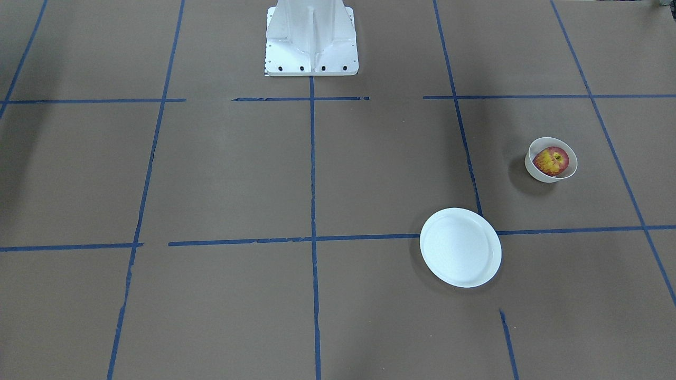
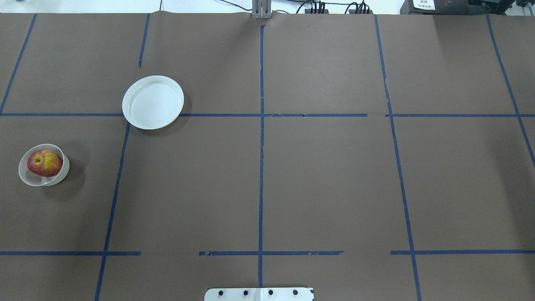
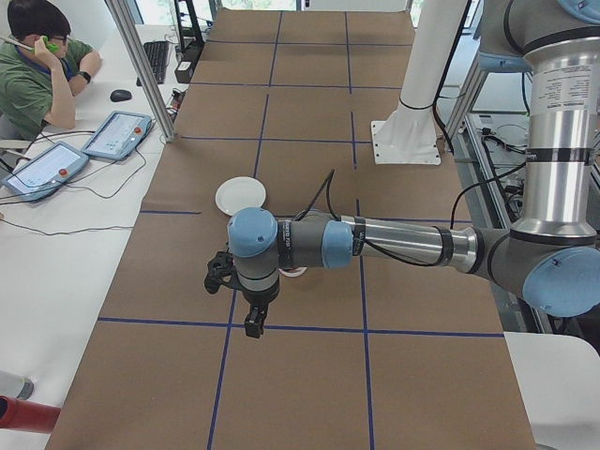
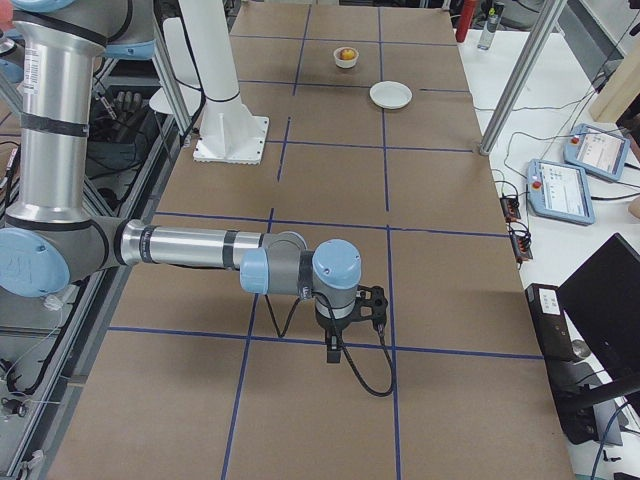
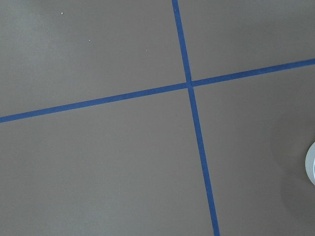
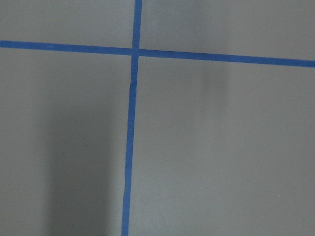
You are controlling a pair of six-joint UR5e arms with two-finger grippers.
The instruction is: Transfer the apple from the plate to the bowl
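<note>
The red and yellow apple (image 1: 551, 161) lies inside the small off-white bowl (image 1: 537, 173), stem dimple up. It also shows in the overhead view (image 2: 44, 162), in the bowl (image 2: 63, 172) at the table's left. The wide white plate (image 1: 460, 247) is bare, also in the overhead view (image 2: 153, 102). My left gripper (image 3: 253, 321) shows only in the exterior left view, hanging over the table near the bowl; I cannot tell if it is open. My right gripper (image 4: 334, 350) shows only in the exterior right view, far from both dishes; I cannot tell its state.
The white robot pedestal (image 1: 311, 42) stands at the table's robot side. Blue tape lines (image 2: 261, 125) cross the brown table cover. A seated operator (image 3: 37, 66) and teach pendants (image 3: 117, 136) are on a side desk. A white dish's edge (image 5: 311, 164) shows in the left wrist view.
</note>
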